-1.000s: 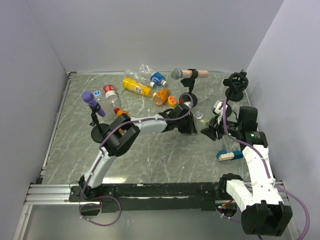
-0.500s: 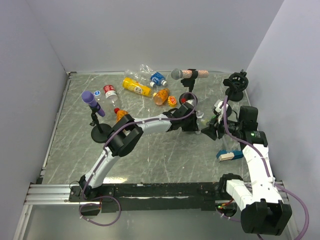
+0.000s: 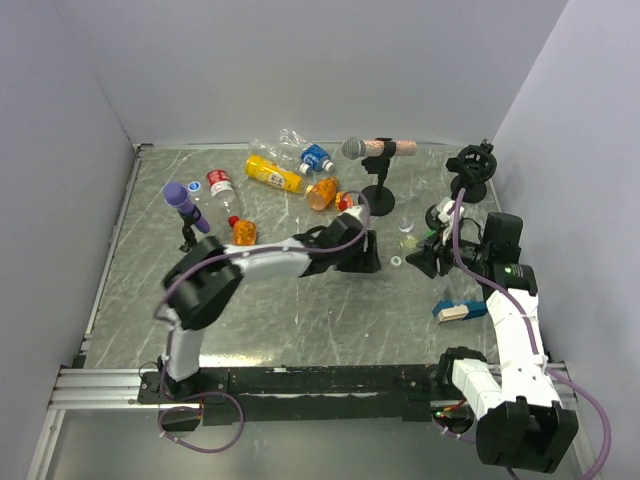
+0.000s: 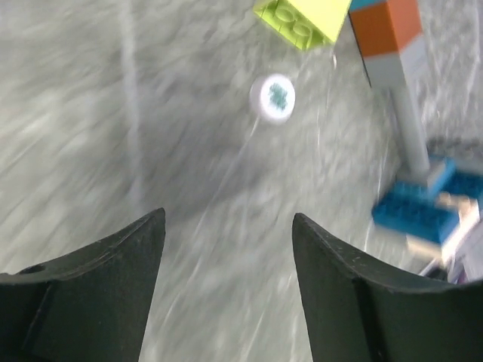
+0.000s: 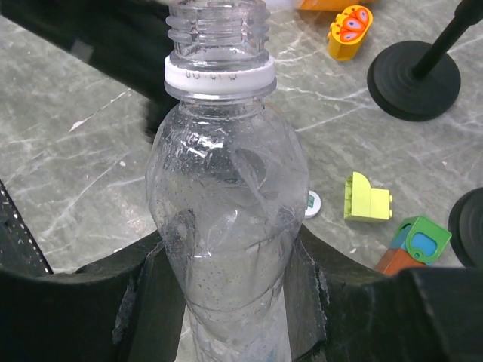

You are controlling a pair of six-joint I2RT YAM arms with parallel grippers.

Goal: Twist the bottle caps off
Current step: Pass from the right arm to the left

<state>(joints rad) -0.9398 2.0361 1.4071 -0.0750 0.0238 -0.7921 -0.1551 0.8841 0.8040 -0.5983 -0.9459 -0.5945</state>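
Observation:
My right gripper [image 5: 226, 241] is shut on a clear bottle [image 5: 226, 173], seen from the right wrist. The bottle's threaded neck is bare, with a thin white ring below it. A white bottle cap [image 5: 312, 204] lies on the table beside a yellow-green block [image 5: 367, 197]. The left wrist view shows this cap [image 4: 273, 97] well ahead of my left gripper [image 4: 229, 215], which is open and empty. From above, the left gripper [image 3: 368, 256] hangs left of the cap [image 3: 397, 262] and of the right gripper [image 3: 425, 258].
Several capped bottles lie at the back: a yellow one [image 3: 272, 174], a blue-labelled one [image 3: 315, 157], a red-labelled one [image 3: 220, 185] and stubby orange ones [image 3: 322, 192]. Two microphone stands [image 3: 378, 195] [image 3: 188, 215] stand nearby. A blue brick [image 3: 455, 310] lies at the right.
My left gripper has opened and drawn back to the left, away from the bottle. The white cap now lies on the table. The right gripper has kept its hold.

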